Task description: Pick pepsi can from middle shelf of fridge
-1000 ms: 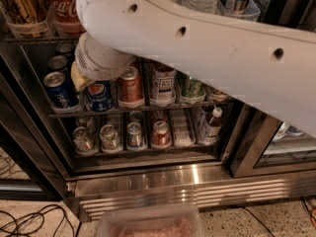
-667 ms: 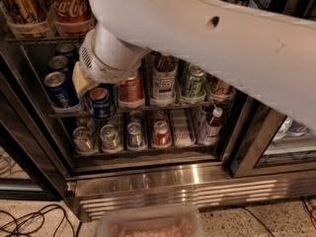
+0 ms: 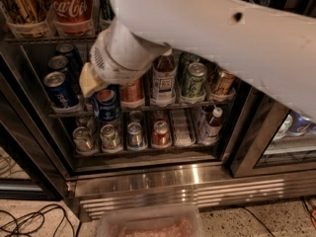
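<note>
Tool sits atop pepsi can in front of middle shelf front rail; can held off the shelf; neighbouring can just beside.

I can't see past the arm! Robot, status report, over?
Gripper holding the blue aluminium Pepsi can, in front of the dark wire middle shelf. Neighbours close: another blue can left, red-orange can right.

Desk = middle wire shelf of fridge, thin dark front rail. Standing on it, left to right: lane of blue cans, red-orange can, white-label bottle, green cans, brown-gold can. Hand is in front of the desk's left part, right at the pepsi can's top; can held off the desk.
</note>
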Robot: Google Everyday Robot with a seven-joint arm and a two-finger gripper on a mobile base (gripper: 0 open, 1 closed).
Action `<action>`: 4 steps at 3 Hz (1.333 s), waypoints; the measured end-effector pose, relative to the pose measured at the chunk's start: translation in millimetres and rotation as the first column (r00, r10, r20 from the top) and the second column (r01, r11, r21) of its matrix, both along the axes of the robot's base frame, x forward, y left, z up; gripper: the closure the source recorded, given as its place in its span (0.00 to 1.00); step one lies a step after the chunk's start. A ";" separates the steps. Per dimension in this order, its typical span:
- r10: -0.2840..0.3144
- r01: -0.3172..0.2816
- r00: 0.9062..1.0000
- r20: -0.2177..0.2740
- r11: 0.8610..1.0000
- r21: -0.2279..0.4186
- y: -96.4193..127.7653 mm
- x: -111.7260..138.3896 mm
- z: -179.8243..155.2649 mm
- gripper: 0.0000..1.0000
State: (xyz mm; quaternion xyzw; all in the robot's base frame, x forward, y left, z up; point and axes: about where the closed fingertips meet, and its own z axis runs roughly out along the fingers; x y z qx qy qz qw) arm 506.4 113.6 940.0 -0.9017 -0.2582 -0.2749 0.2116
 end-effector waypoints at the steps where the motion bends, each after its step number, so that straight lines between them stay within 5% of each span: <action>1: 0.047 -0.045 0.998 -0.052 0.998 0.051 -31.4 -20.8 -4.7 1.00; 3: 0.071 -0.048 0.988 -0.137 0.984 0.169 -74.3 -80.0 4.2 1.00; 4: 0.068 -0.026 0.987 -0.146 0.962 0.271 -70.0 -97.4 9.3 1.00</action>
